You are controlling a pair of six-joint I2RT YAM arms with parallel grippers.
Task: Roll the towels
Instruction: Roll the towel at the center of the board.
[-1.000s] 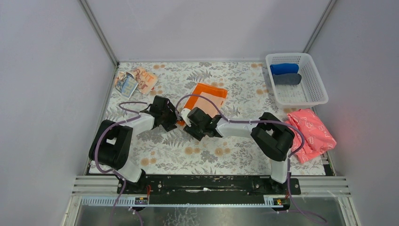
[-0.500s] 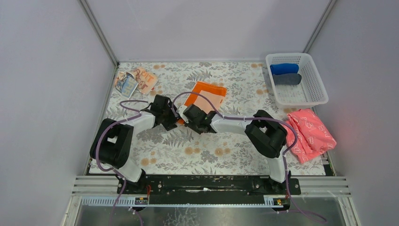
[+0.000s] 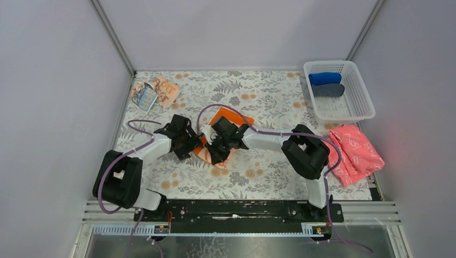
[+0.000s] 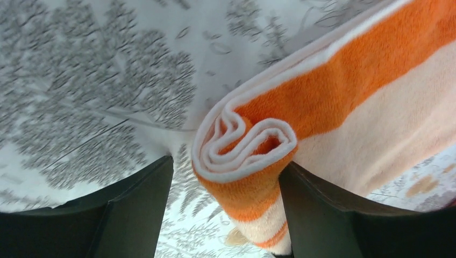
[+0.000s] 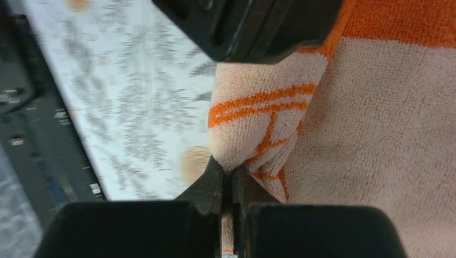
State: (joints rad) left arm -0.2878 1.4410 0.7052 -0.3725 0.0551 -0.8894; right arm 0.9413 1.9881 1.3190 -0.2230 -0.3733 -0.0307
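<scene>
The orange-bordered towel (image 3: 220, 116) lies mid-table, its near end curled into a loose roll (image 4: 244, 142). My left gripper (image 4: 226, 166) stands open around that roll's end; the roll leans on the right finger (image 4: 322, 215) and stays clear of the left finger (image 4: 134, 209). My right gripper (image 5: 231, 173) is shut, pinching a fold of the same towel (image 5: 258, 107) near its lettered corner. From above, the left gripper (image 3: 193, 144) and the right gripper (image 3: 214, 152) meet over the towel's near edge. The pale peach printed towel (image 3: 156, 92) lies crumpled at the back left.
A white basket (image 3: 361, 115) at the back right holds a blue roll (image 3: 325, 78) and a dark grey roll (image 3: 328, 90). A pink patterned cloth (image 3: 355, 153) lies at the right edge. The left gripper's black body (image 5: 253, 27) fills the top of the right wrist view.
The right gripper has closed on the orange-bordered towel. Both grippers have shifted toward the near side, and the towel's near end has bunched up under them. The left jaws have widened slightly.
</scene>
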